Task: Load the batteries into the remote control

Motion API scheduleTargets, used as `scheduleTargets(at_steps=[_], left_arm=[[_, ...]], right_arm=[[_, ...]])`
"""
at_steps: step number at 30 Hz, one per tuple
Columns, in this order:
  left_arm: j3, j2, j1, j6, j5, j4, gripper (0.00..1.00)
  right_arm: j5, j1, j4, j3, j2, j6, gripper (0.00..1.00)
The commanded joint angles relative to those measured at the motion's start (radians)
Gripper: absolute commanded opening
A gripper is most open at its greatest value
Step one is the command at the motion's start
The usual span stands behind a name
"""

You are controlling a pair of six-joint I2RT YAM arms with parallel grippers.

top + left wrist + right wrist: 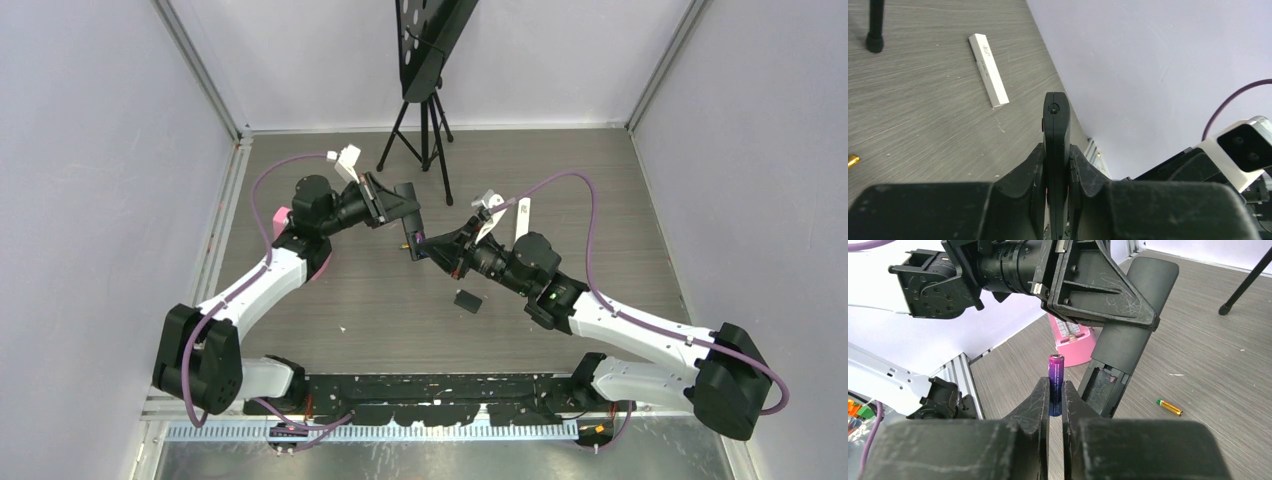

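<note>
My left fingers (pixel 1040 157) are clamped on one black plastic remote control (pixel 1056 120), held edge-on above the surface. Its back faces my right wrist camera, and its battery compartment (pixel 1104 385) is open. My right fingers (pixel 1044 392) pinch one slim purple cylindrical battery (pixel 1056 367). It stands upright, with its top end poking above the fingertips. It is just beside the open compartment, but I cannot tell whether it touches the remote.

I count two batteries. One is the purple one in my grip. The other is an orange-yellow battery (pixel 1169 407), which lies flat on the surface near the remote. One small black rectangular plate (pixel 467 299) lies flat close to my right arm. One slim white flat bar with small lettering (pixel 988 70) lies farther back. One pink plastic object (pixel 1075 342) sits near the left wall, partly hidden behind my left arm. One black tripod (pixel 425 125) stands at the far edge.

The surface (pixel 380 320) is grey-brown with a wood grain. Plain pale walls (pixel 100 150) close it in on three sides, with metal rails along their bases.
</note>
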Motion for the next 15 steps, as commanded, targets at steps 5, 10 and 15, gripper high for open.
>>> scheduleTargets(at_steps=[5, 10, 15], left_arm=[[-0.004, -0.038, -0.004, -0.049, 0.081, 0.160, 0.00], [-0.008, -0.052, -0.004, -0.038, 0.087, 0.169, 0.00], [-0.024, -0.070, -0.004, 0.016, 0.090, 0.169, 0.00]], right_arm=[[0.015, 0.014, 0.088, 0.017, -0.030, 0.027, 0.03], [0.020, 0.014, 0.072, 0.024, -0.037, 0.051, 0.03], [0.093, 0.014, 0.022, 0.028, -0.062, 0.080, 0.03]])
